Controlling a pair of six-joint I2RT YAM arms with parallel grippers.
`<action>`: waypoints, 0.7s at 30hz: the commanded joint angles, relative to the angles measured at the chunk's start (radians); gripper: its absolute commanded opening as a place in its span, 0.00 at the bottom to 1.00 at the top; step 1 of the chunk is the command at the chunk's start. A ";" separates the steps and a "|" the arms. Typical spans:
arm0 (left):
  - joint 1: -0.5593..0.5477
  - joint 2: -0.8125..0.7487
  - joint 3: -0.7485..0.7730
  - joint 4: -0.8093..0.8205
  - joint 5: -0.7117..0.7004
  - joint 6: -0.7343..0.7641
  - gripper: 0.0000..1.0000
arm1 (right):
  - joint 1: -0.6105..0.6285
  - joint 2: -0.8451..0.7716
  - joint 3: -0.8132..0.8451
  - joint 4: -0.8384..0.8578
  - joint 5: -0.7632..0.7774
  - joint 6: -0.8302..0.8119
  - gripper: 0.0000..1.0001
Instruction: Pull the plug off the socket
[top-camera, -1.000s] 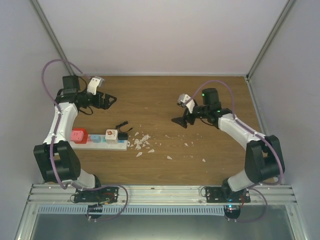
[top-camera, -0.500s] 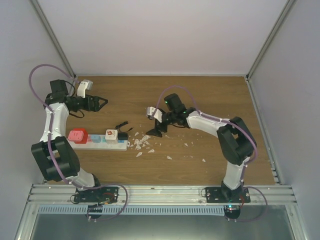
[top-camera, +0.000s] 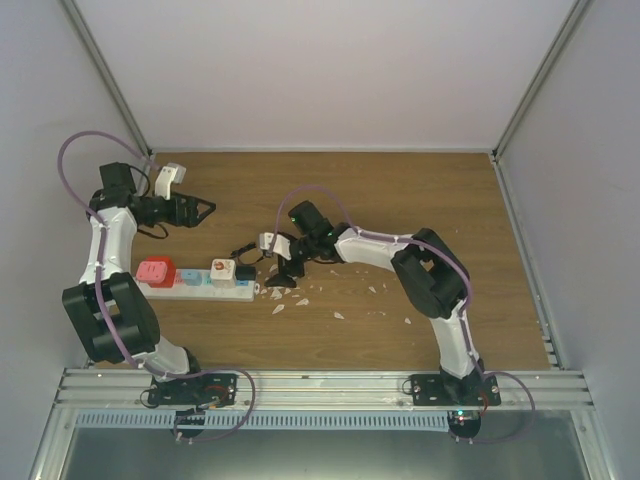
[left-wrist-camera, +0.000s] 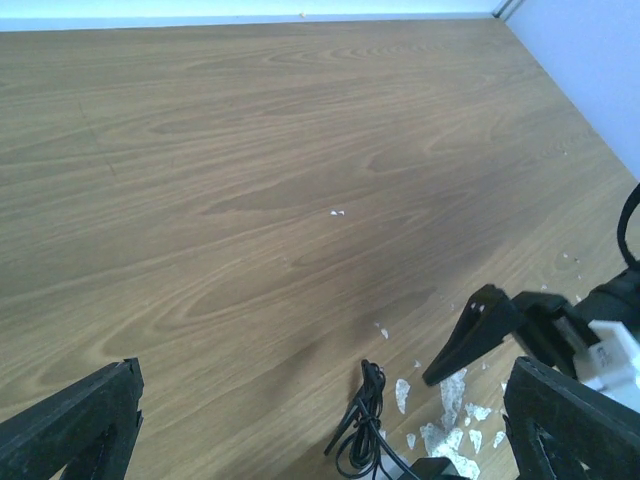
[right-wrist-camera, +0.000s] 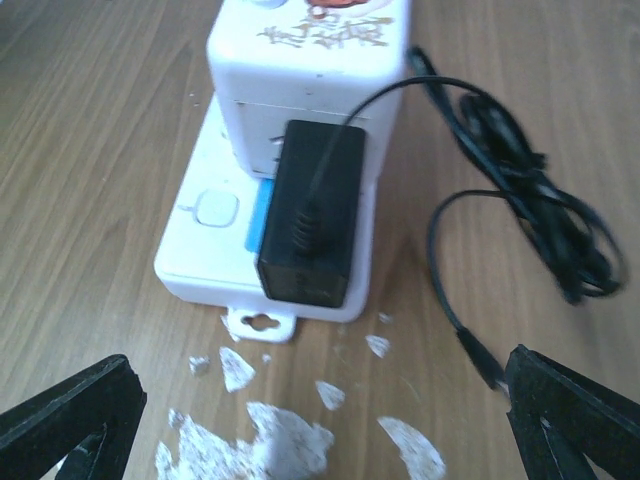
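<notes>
The socket (top-camera: 190, 285) lies flat on the table (top-camera: 400, 190) at its left side, in front of the left arm. Its right end points towards the middle of the table. The plug (right-wrist-camera: 312, 215) is a small black rectangular block seated in the last outlet at that end. It sits tight against a white cube adapter (right-wrist-camera: 305, 90) in the next outlet. A thin black cord (right-wrist-camera: 520, 170) runs from the plug and loops loosely on the wood beside the strip.

The right claw (right-wrist-camera: 318, 400) hangs just short of the strip's end with its fingers spread wide and nothing between them. It faces the plug over a scatter of white flakes (right-wrist-camera: 255, 425). The left claw (top-camera: 203, 210) is also wide and empty, well back from the strip and above bare wood.

The plug looks like hard, smooth plastic: stiff, light and probably a little slippery. Its pins likely hold it in with more force than its own weight. The best hold is probably across its two long side faces, low on the body. The end next to the cube leaves no room for a finger. The cord is thin and soft, and pulling on it risks strain where it enters the plug, so it is no place to grip.

The strip itself seems light and is not fixed down, so it may lift or slide with the plug unless the other claw presses on its white body.
</notes>
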 joint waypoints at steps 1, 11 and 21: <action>0.011 -0.025 -0.016 0.004 0.032 0.020 0.99 | 0.048 0.051 0.044 0.014 0.004 0.014 1.00; 0.026 -0.027 -0.034 0.009 0.041 0.030 0.99 | 0.097 0.141 0.095 0.054 0.050 0.063 1.00; 0.043 -0.020 -0.051 0.013 0.062 0.040 0.99 | 0.132 0.183 0.111 0.121 0.091 0.102 1.00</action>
